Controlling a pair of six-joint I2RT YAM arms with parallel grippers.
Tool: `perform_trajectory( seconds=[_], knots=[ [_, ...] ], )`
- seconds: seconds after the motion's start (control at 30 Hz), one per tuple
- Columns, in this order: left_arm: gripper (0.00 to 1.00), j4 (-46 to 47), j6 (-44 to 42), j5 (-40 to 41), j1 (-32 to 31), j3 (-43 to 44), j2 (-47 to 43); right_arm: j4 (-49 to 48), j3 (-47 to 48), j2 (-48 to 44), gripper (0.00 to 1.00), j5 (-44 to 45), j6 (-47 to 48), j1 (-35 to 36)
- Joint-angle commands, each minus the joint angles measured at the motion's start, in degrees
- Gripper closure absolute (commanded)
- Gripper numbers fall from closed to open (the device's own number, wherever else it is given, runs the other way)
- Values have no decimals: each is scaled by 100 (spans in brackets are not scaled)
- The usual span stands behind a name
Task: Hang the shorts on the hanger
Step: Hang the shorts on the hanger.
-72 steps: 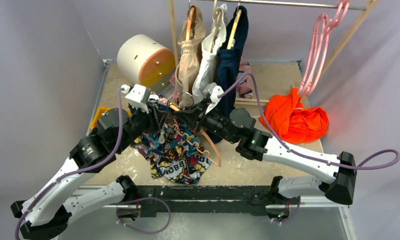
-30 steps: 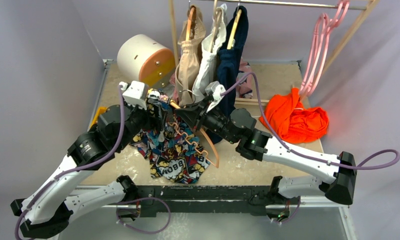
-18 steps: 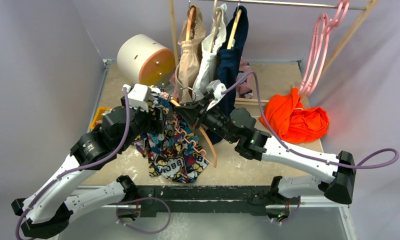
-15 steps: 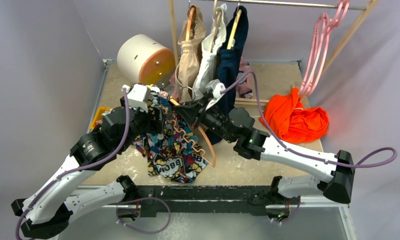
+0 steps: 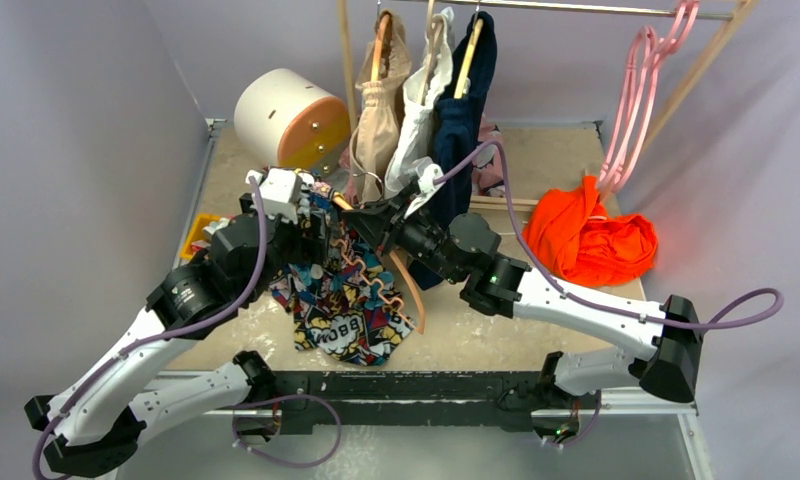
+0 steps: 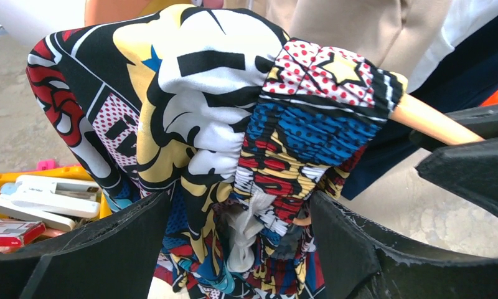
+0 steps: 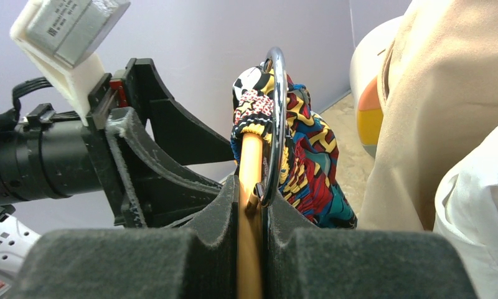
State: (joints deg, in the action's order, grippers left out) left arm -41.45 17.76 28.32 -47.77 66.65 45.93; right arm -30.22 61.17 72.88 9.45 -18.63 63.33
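Reveals in right wrist view only one hanger (image 7: 249,162) clamped by right end effector (image 7: 254,199); in left wrist view, one shorts (image 6: 203,112) waistband inside wide-spread left end effector (image 6: 237,212).

We are logging the shorts (image 6: 234,124) as matt printed cloth, with the waistband puckering. The hanger (image 6: 430,121) is looking smooth and satin, and its hook (image 7: 280,106) is shining like polished metal. The right gripper (image 7: 254,199) pads (image 7: 371,265) are reading as black, grainy, matt foam. The table (image 5: 546,160) is showing a speckled, stone-like top.
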Motion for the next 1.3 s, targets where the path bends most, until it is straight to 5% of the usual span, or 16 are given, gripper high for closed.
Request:
perform_trajectory(
  seconds=[0.0, 0.4, 0.57, 0.83, 1.27],
  knots=[
    [19, 224, -141, 392, -13, -71, 56, -858, 432, -82, 100, -46, -170, 15],
    [30, 317, -41, 751, -13, -67, 140, -916, 415, 7, 100, -125, -289, 19],
    [51, 375, -54, 425, -12, 13, 122, -916, 396, -11, 100, -76, -266, 14],
    [99, 645, -194, -245, -13, -50, -67, -907, 355, -28, 100, -28, -257, 15],
    [100, 885, -108, -952, -13, 27, -247, -869, 152, -242, 100, 164, -198, 19]
  ],
)
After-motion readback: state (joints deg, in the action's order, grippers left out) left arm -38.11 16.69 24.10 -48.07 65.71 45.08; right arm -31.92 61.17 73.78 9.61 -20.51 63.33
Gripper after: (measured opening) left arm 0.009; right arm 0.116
